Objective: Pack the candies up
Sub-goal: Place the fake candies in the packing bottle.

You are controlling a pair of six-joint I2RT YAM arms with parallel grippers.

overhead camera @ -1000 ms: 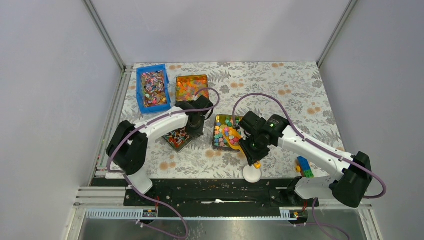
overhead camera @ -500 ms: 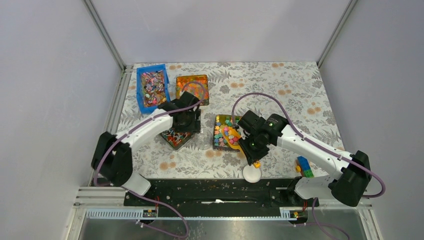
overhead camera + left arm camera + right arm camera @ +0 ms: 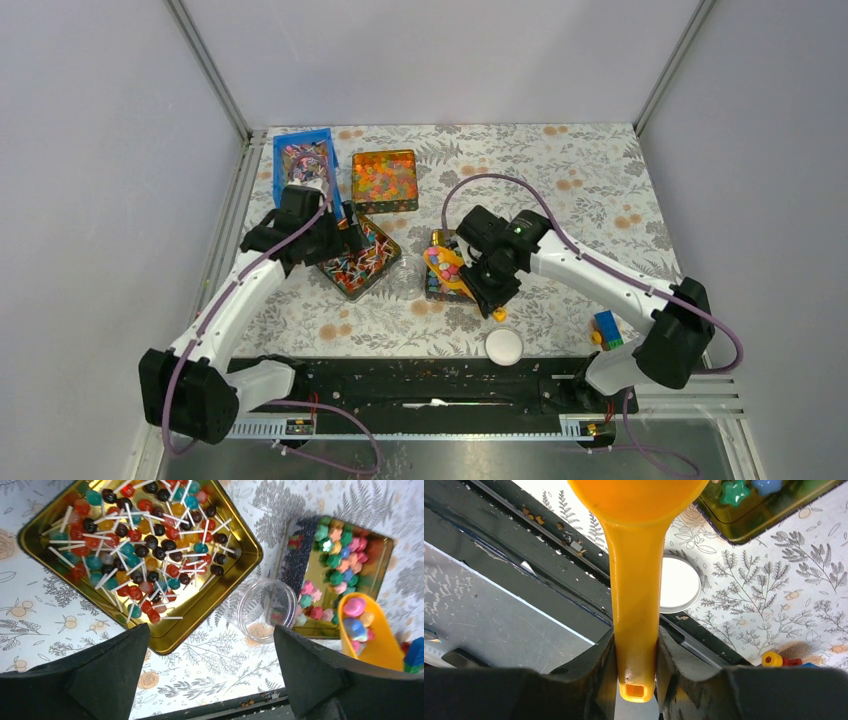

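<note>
The candies (image 3: 339,555), pastel star-shaped pieces, fill a gold tin (image 3: 436,287) at mid-table. A few more lie in the bowl of a yellow scoop (image 3: 372,639) beside that tin. My right gripper (image 3: 492,296) is shut on the scoop's handle (image 3: 634,595), bowl towards the tin (image 3: 744,517). A clear empty jar (image 3: 265,610) sits on the cloth between this tin and the lollipop tin (image 3: 235,575), also seen as the jar (image 3: 403,280) from above. My left gripper (image 3: 210,675) is open, back from the jar, holding nothing; from above the left gripper (image 3: 340,238) is over the lollipop tin's left corner.
A white lid (image 3: 504,347) lies near the front edge, under the scoop handle in the right wrist view as the lid (image 3: 679,584). A blue bin (image 3: 305,172) and a tin of orange beads (image 3: 385,178) stand at the back left. Toy bricks (image 3: 607,332) lie at the right.
My left gripper has opened and drawn back to the left, uncovering the clear jar between the tins. My right gripper has shifted the scoop slightly left over the candy tin.
</note>
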